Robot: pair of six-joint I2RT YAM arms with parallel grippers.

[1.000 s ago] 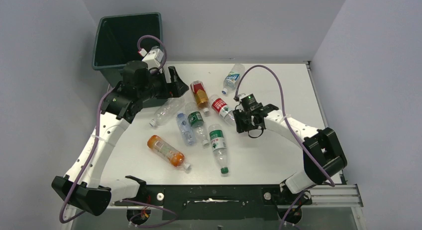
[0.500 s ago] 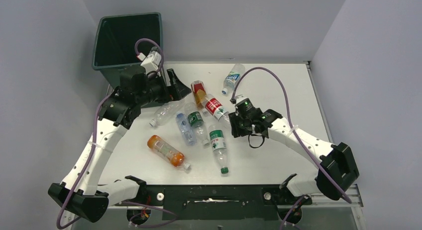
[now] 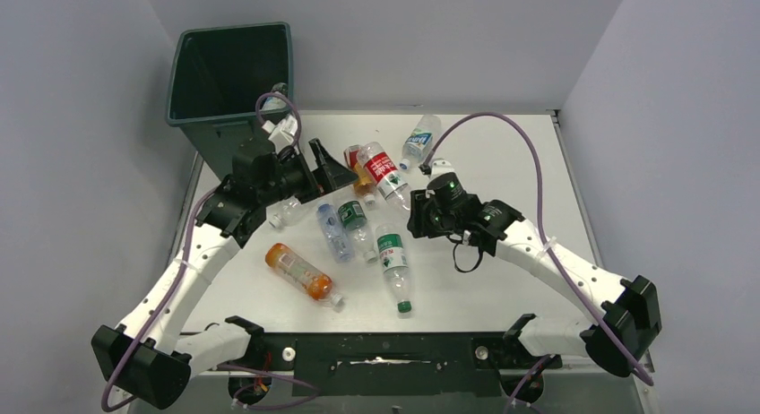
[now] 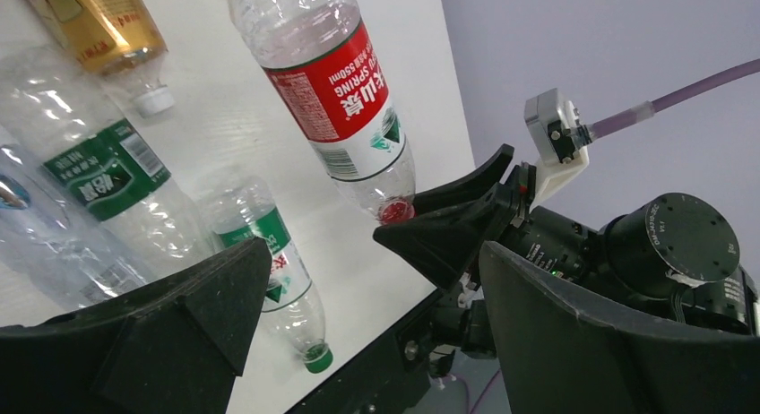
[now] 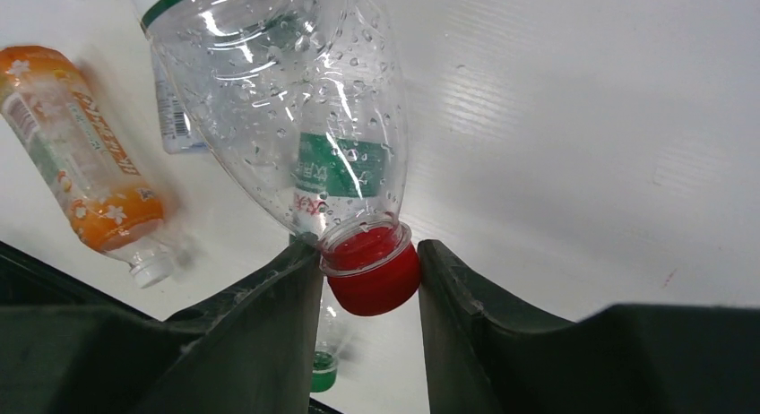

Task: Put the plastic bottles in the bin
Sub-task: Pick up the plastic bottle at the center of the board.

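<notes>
Desk [image 3: 484,163] centre is jammed: bottles [image 3: 354,219] lie packed from 9 round to 6 o'clock, no lane between them. Left gripper [image 3: 333,166] sits off the 5 o'clock corner of the bin [image 3: 231,73], just beside the red-label bottle [image 3: 384,170]. Open desk from 1 to 5 o'clock. Lone bottle [image 3: 419,138] at 12.

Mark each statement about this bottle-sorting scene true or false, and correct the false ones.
1. The right pincer grips the red-labelled bottle by its red cap. True.
2. The left pincer holds a bottle. False: it is open and empty.
3. The orange bottle lies inside the bin. False: it lies on the table.
4. The bin stands at the far left. True.
</notes>
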